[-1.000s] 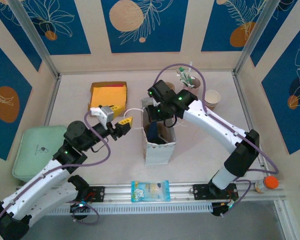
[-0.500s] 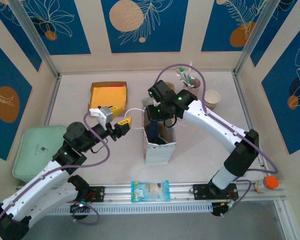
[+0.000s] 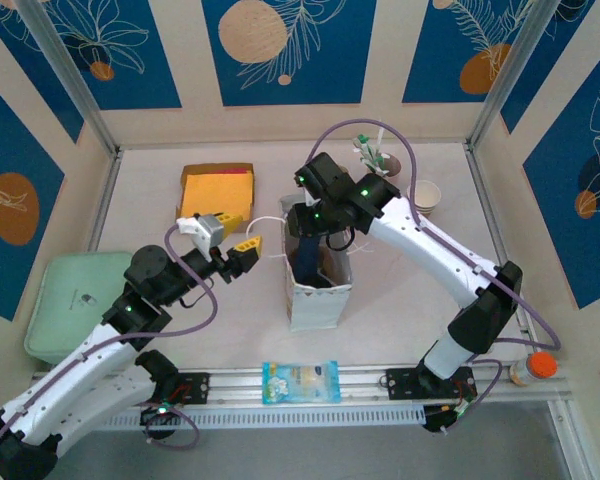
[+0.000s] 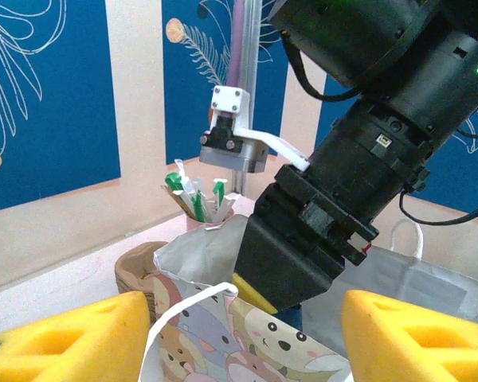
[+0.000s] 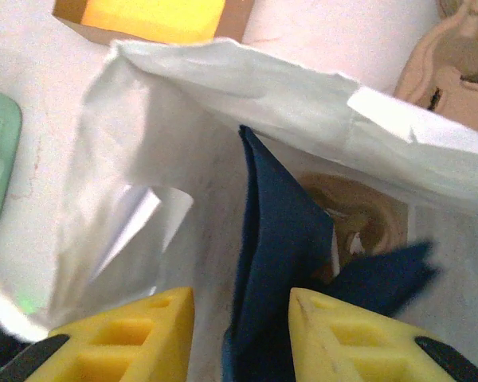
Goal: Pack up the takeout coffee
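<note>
A paper bag [image 3: 318,295] printed with cartoon animals stands open at mid-table. My right gripper [image 3: 310,236] reaches down into its mouth. In the right wrist view its yellow fingers [image 5: 127,338] stand apart, so the right gripper [image 5: 241,318] is open. A dark blue napkin [image 5: 279,239] stands loose between them against the white bag wall [image 5: 167,143]. A brown round shape [image 5: 358,211] lies at the bag's bottom, half covered; I cannot tell whether it is the takeout coffee. My left gripper [image 3: 245,243] is open just left of the bag, with the white handle [image 4: 169,314] looping between its fingers.
An orange box [image 3: 217,190] lies at the back left and a mint-green tray [image 3: 65,305] at the far left. A pink cup of stirrers [image 3: 375,160] and a stack of brown cups [image 3: 425,197] stand behind the bag. Pulp carriers [image 4: 135,274] sit beside it. A snack packet [image 3: 300,381] lies on the front rail.
The right jaws have spread apart from shut, letting go of the blue napkin inside the bag. The right wrist has risen slightly. The left arm has barely moved.
</note>
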Controlling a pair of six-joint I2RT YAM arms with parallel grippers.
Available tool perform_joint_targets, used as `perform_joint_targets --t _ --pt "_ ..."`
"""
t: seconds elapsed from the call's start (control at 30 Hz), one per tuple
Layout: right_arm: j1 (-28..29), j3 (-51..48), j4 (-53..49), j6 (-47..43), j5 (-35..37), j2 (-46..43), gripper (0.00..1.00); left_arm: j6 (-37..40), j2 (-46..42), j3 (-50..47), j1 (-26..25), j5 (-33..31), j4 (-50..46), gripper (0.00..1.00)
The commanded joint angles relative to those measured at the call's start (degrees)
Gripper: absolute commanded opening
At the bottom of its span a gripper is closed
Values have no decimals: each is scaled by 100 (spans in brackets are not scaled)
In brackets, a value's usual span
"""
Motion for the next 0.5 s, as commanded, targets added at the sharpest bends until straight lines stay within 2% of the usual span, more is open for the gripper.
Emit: perform_joint_targets --t 0.0,0.27,0.47 --pt "60 279 -153 -86 -128 -241 38 -4 -99 76 -49 -94 -18 65" --pt "115 393 -189 -114 -38 -439 42 -13 -107 209 -50 -328 -364 66" --pt "115 372 -188 -157 66 -623 51 -37 -143 234 -44 -444 -486 68"
